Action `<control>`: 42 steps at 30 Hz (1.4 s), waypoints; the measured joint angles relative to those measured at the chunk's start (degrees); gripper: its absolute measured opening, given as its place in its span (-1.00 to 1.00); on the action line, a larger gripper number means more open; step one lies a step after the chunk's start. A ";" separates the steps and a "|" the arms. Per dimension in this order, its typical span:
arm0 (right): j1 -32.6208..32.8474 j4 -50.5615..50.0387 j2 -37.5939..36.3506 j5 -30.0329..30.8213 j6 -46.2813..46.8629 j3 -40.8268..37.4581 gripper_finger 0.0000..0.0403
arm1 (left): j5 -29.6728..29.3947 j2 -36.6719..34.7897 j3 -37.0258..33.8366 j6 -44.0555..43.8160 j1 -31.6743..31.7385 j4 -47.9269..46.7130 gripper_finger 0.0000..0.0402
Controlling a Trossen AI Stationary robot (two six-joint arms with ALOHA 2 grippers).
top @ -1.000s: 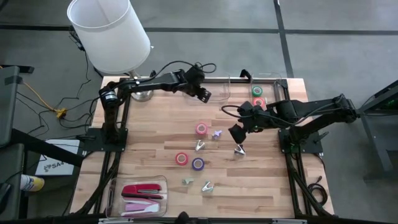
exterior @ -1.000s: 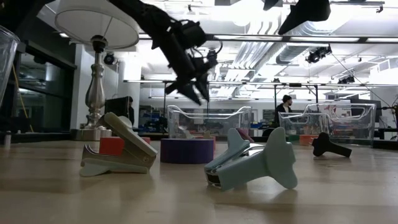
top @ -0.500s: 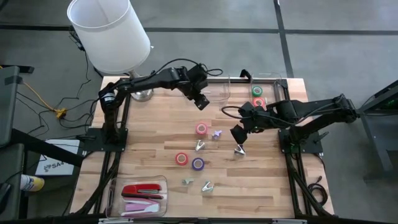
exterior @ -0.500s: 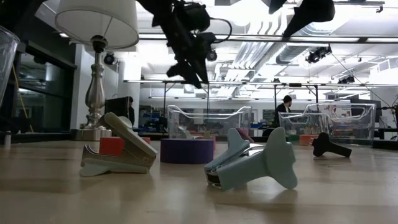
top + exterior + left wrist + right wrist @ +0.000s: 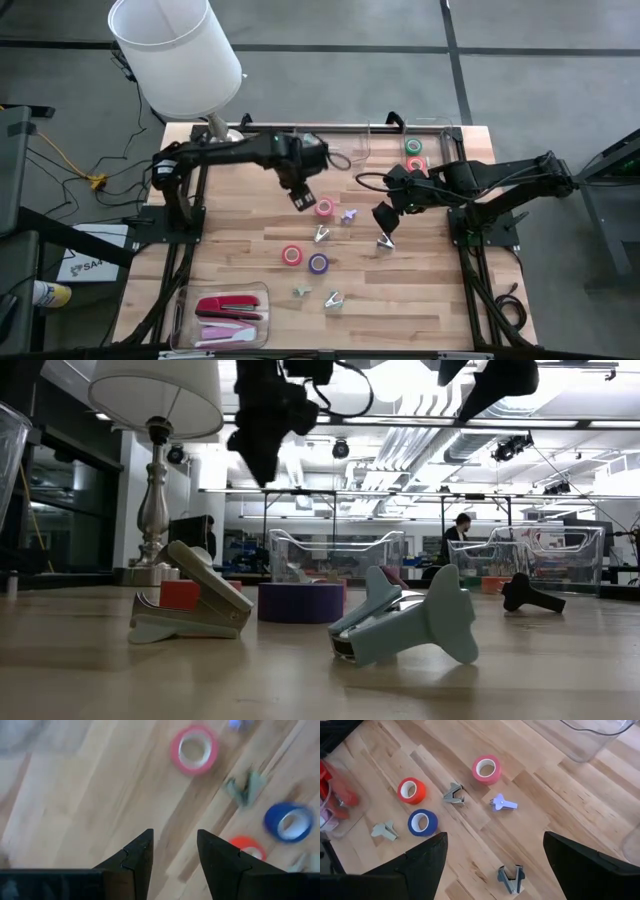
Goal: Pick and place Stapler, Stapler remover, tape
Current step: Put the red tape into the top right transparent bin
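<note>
Left gripper [image 5: 303, 198]: above the middle of the table [image 5: 240, 240], just beside the pink tape roll [image 5: 324, 207]; fingers [image 5: 135, 857] a little apart, nothing between them.
Right gripper [image 5: 381, 215]: hovers over the table's right part, fingers [image 5: 422, 860] spread wide and empty, high above a silvery staple remover [image 5: 384, 241].
Tape on the table: the pink roll near the centre, a red-orange roll [image 5: 292, 255] and a purple roll [image 5: 318, 263] close together nearer the front.
Staple removers: a lilac one [image 5: 348, 215] just beside the pink roll, a grey one [image 5: 321, 234] between the rolls, two more [image 5: 331, 299] near the front edge.
Front-left tray [image 5: 182, 310]: clear, holds a red stapler [image 5: 228, 305] and pale pink pieces beside it.
Back-right bin [image 5: 447, 130]: clear, holds a green roll [image 5: 413, 146] and a red roll [image 5: 416, 163].
Back-centre bin [image 5: 362, 150]: clear; contents cannot be told from above.
Step, as judged: the left arm looks headed for the red-orange roll.
Risk one: the narrow finger gap may land on the roll's rim and push it aside, since the roll is wider than the gap.
Risk two: a nudged roll could knock the purple roll just beside it.
Risk three: both arms are near the centre; reaching together could bring them into contact.
Lamp [image 5: 175, 55]: at the back-left corner, near the left arm's base.
</note>
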 joint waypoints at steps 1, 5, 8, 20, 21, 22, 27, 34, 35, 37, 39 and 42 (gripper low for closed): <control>0.00 0.00 -0.01 -0.24 -0.20 0.00 0.59 | -0.89 0.03 -0.06 -0.52 -1.00 -1.09 -0.27; 0.00 -0.02 -0.01 -0.76 -0.67 0.00 0.59 | -3.55 0.00 -0.12 -3.67 -4.69 -4.66 -0.27; 0.00 -0.04 -0.01 -1.25 -0.93 0.00 0.59 | -3.83 0.00 -1.15 -4.77 -7.51 -4.57 -0.27; 0.00 0.02 0.00 -2.06 -1.95 0.00 0.59 | -1.04 0.03 -15.21 -14.47 -15.47 3.78 0.14; 0.00 0.02 -0.01 -2.06 -2.17 0.00 0.59 | -0.26 0.03 -16.54 -15.48 -15.79 5.52 0.19; 0.00 0.02 0.00 -2.06 -2.20 0.00 0.59 | 0.48 0.03 -17.96 -16.57 -16.03 7.31 0.22; 0.00 0.02 -0.01 -2.06 -2.39 0.00 0.59 | 3.00 0.07 -22.90 -21.22 -16.89 13.40 0.30; 0.00 0.03 0.00 -2.26 -2.61 0.00 0.59 | 4.56 0.07 -25.17 -24.21 -17.59 17.97 0.30; 0.00 0.04 -0.01 -2.28 -2.61 0.00 0.59 | 4.75 0.07 -25.17 -24.25 -17.65 18.52 0.30; 0.00 0.04 -0.01 -2.26 -2.61 0.00 0.59 | 5.24 0.07 -25.17 -24.69 -17.95 19.31 0.30; 0.00 0.04 -0.01 -2.26 -2.33 0.00 0.59 | 5.56 0.07 -25.17 -25.76 -18.22 20.43 0.30; 0.00 0.06 -0.01 -2.26 -2.15 0.00 0.59 | 6.07 0.07 -25.18 -27.34 -18.38 20.93 0.30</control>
